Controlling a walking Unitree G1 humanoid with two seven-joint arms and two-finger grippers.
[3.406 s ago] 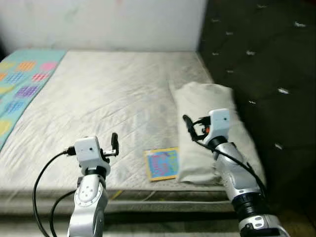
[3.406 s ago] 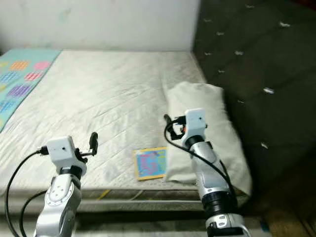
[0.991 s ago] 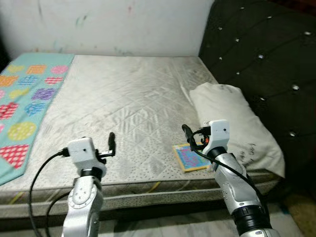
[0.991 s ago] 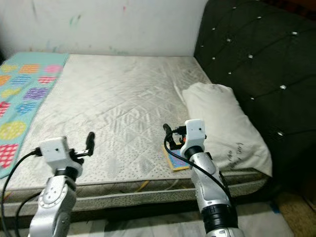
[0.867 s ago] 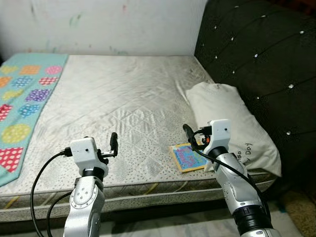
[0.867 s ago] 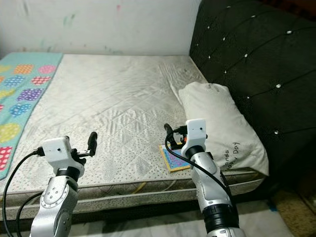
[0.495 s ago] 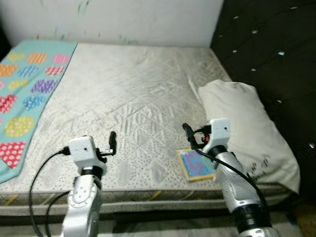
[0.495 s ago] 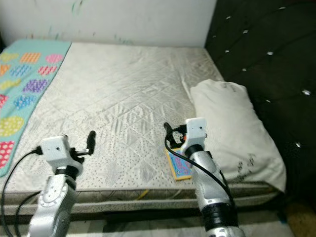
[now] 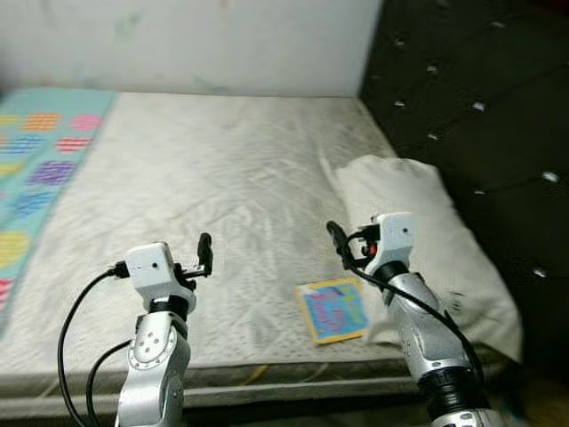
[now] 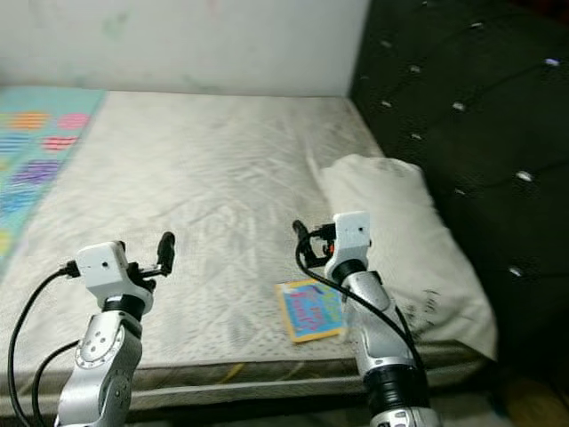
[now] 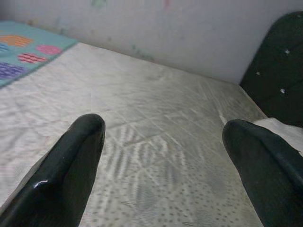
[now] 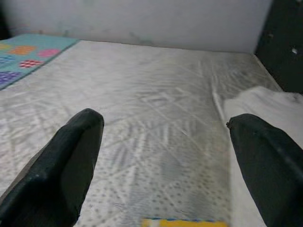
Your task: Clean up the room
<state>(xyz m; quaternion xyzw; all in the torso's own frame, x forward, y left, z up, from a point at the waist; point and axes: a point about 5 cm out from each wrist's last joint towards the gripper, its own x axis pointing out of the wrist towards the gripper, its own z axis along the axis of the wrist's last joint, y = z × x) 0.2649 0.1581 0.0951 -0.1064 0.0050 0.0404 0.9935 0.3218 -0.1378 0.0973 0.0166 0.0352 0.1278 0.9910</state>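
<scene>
Grey quilted mattress (image 9: 222, 178) carried a white pillow (image 9: 418, 222) at three o'clock and a colourful book (image 9: 332, 310) at five. Left gripper (image 11: 161, 161) and right gripper (image 12: 163, 165) both hovered above it, fingers spread wide and empty.

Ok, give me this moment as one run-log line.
left gripper: open, raised, empty | right gripper: open, above book | book: flat on mattress edge beside pillow

Bare mattress (image 9: 204, 178); pillow (image 9: 418, 231), picture book (image 9: 332, 310), patterned blanket (image 9: 36, 169) on it.
</scene>
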